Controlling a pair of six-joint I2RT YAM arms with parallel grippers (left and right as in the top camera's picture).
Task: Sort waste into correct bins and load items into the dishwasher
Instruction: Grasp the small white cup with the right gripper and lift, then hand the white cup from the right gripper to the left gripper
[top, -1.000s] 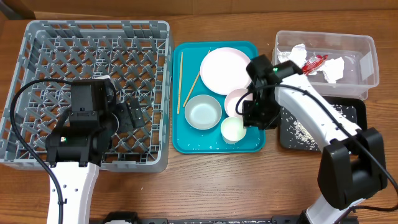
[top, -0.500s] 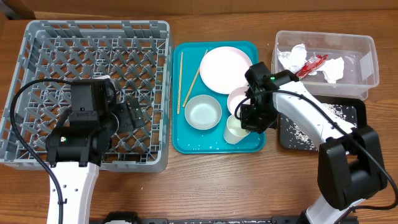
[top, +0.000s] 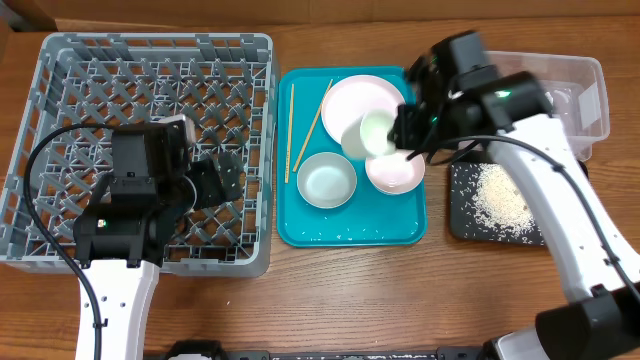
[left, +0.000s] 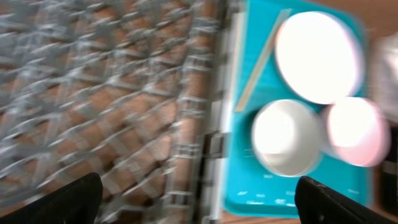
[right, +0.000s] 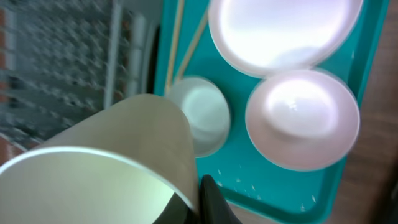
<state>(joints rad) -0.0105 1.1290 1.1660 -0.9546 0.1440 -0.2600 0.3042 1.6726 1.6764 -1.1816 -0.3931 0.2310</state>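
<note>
Cup (right: 106, 162) sits pinched by its wall in the right claw (top: 408, 132), hanging above the teal tray (top: 300, 225) where two bowls and large plate (top: 345, 100) lie. It is probably bound for the dish rack (top: 60, 60). Over that rack, the left claw (top: 215, 182) hovers spread and empty, perhaps ready to receive.

We are finding the dish rack (top: 150, 90) sitting left of the middle tray (top: 340, 228), the tub (top: 592, 95) and shallow tray (top: 461, 228) right of it. Chopsticks (top: 291, 130), large plate (top: 345, 100) and two bowls are lying on it, the cup (top: 376, 131) hanging above.
</note>
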